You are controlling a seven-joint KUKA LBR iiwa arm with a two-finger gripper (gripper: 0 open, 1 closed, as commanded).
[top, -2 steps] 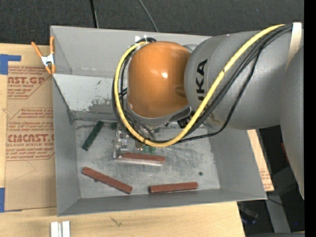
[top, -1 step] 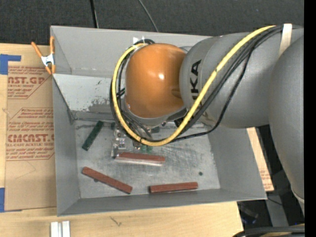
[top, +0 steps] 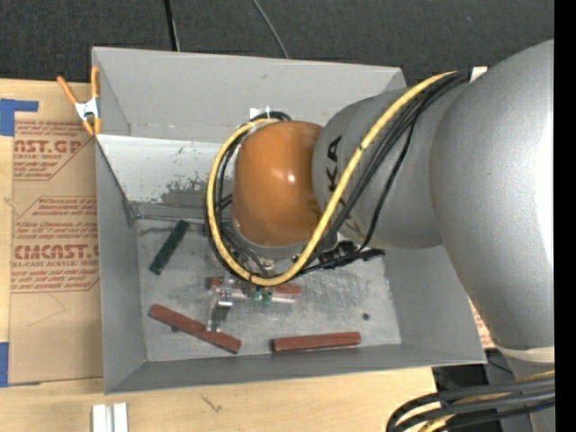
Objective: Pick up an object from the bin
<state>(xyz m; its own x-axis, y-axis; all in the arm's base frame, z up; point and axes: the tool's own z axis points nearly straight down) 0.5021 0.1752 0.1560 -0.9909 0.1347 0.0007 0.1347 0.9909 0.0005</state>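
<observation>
Starting at the left of the grey bin point(top: 117, 241), a dark green stick point(top: 168, 246) lies alone on the floor, tilted, with its upper end toward the back wall. Below it, near the front left corner, there's a slanted red-brown stick point(top: 194, 328), its right end dipping toward the front wall.

Moving to the middle, the gripper point(top: 241, 293) is down low over the bin floor, tucked beneath the orange cover point(top: 270, 183) on the wrist. Yellow and black cables point(top: 216, 196) loop round that cover. Is the gripper released or clenched? I cannot tell from here, the cover hides too much.

Right under it sits a short red-brown piece point(top: 288, 289). It lies flat at mid-floor with a small green bit point(top: 262, 297) beside it. Nothing shows clearly as grasped.

Further right, close to the front wall, a flat red-brown stick point(top: 316, 341) lies almost level, well apart from the slanted one. Over on the far right, the big grey arm point(top: 486, 187) sweeps in across the bin's rim.
</observation>
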